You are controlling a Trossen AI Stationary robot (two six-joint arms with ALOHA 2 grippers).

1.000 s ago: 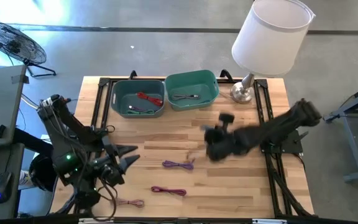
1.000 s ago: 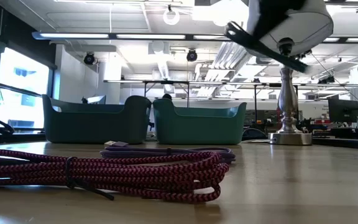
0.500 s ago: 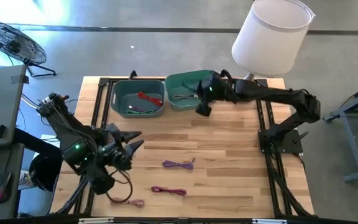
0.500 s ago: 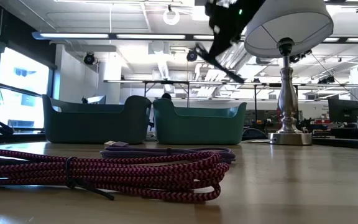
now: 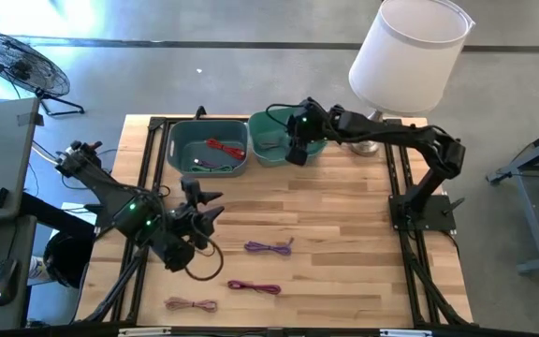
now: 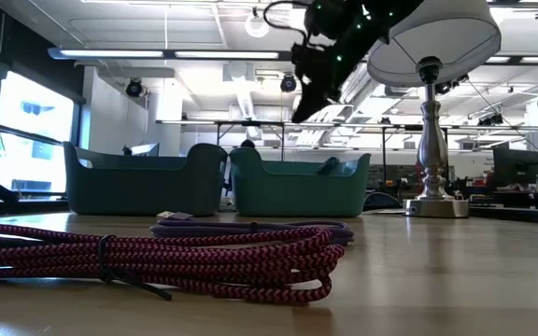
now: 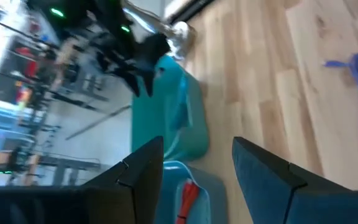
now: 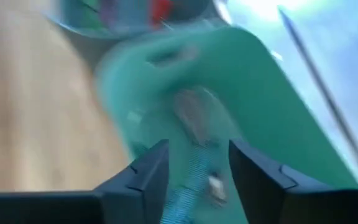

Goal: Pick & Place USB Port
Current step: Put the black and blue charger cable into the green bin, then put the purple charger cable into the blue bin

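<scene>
Over the green bin [image 5: 284, 138] the right end effector [image 5: 295, 150] is hovering with fingers spread and empty, its cable [image 8: 197, 134] lying inside, so it should be lifting straight clear of the rim; the left end effector [image 5: 211, 208], also open, is up above the worktop.

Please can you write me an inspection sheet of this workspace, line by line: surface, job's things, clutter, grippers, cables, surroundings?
Surface: wooden table, bare planks at right.
Job's things: two teal bins side by side at the far edge, the left bin holding a red cable, the right bin a grey one.
Clutter: lamp at the far right corner.
Grippers: left gripper open above the table; right gripper open over the right bin.
Cables: purple cable, maroon cable, tan cable loose on the table.
Surroundings: fan on the floor.
</scene>
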